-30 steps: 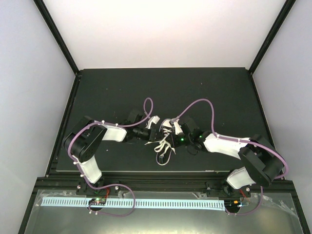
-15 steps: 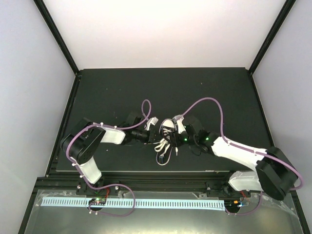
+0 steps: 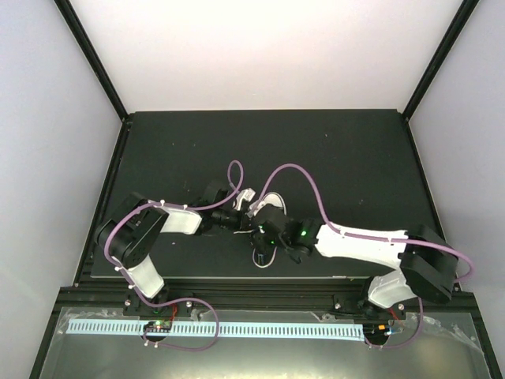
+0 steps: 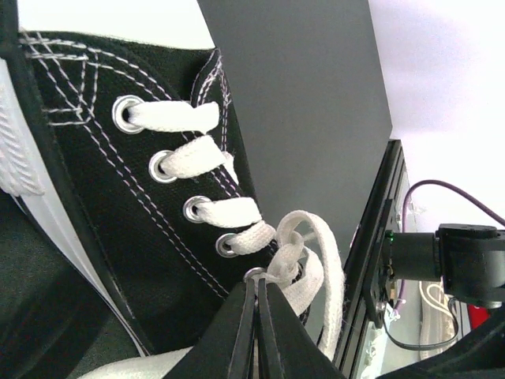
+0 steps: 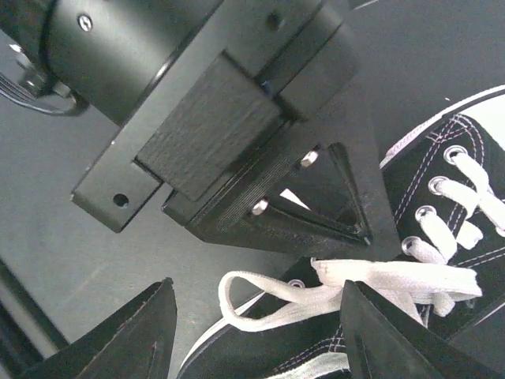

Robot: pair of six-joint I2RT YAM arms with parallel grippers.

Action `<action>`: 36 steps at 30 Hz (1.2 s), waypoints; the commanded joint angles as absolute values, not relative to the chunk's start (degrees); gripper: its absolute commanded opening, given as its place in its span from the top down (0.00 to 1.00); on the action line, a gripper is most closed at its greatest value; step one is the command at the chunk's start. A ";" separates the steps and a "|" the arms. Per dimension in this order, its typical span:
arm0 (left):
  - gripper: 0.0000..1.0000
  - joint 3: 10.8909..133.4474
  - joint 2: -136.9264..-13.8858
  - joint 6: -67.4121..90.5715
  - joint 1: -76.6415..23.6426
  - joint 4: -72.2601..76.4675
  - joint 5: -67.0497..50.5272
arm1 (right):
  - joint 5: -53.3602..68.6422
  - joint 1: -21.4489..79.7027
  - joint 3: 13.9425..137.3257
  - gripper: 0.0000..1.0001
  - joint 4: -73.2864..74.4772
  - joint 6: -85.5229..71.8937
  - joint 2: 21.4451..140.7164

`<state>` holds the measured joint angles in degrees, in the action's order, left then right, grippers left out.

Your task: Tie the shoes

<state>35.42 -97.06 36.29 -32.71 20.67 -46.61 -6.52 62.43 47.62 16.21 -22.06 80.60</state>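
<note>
— What is found around the jaws, and what is in the way?

— The sneaker [image 4: 118, 221] is seen lying on the dark worktop [image 4: 308, 95], directly ahead of the left jaws. These are pressed together on a strand of the white laces [image 4: 177, 117], beside the eyelet [image 4: 229, 245] nearest them. The right jaws are held spread wide, with a loop of those laces and the sneaker's side between them. Ahead of them, much of the view is blocked by the black housing [image 5: 181, 103] of the left arm.

— What is hidden or cut off?

— From above, most of the sneaker is covered by both arms. Only its white toe cap [image 3: 272, 202] beyond the right jaws and the white-rimmed heel end behind them can be made out. In the left wrist view the sneaker is cut off at the left and top edges. A purple cable [image 3: 292, 166] is arched above the right arm [image 3: 359, 241].
</note>
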 commanded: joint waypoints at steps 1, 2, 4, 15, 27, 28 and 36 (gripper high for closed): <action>0.98 35.59 -95.63 36.34 -32.91 21.08 -45.63 | -17.89 66.64 51.27 0.40 20.04 -24.21 84.15; 0.98 35.64 -95.63 36.30 -32.91 20.97 -45.54 | -19.15 67.68 51.94 0.40 20.46 -24.35 85.08; 0.98 35.68 -95.62 36.27 -32.93 20.93 -45.51 | -21.34 69.35 53.67 0.42 21.73 -24.99 87.03; 0.98 35.77 -96.06 36.21 -32.90 20.75 -45.49 | -28.39 72.94 57.12 0.48 24.12 -25.94 95.11; 0.98 36.21 -96.46 36.15 -32.93 20.85 -45.45 | -35.83 72.75 56.53 0.81 25.17 -30.67 96.52; 0.98 36.21 -96.50 36.14 -32.89 20.83 -45.48 | -35.15 72.72 56.02 0.86 24.15 -30.49 95.67; 0.98 35.95 -96.12 35.53 -32.88 20.09 -44.58 | -19.50 68.00 49.44 0.98 13.82 -28.59 86.42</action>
<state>35.42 -96.99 36.25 -32.71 20.12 -45.23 -27.53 71.02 52.27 20.91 -28.62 91.48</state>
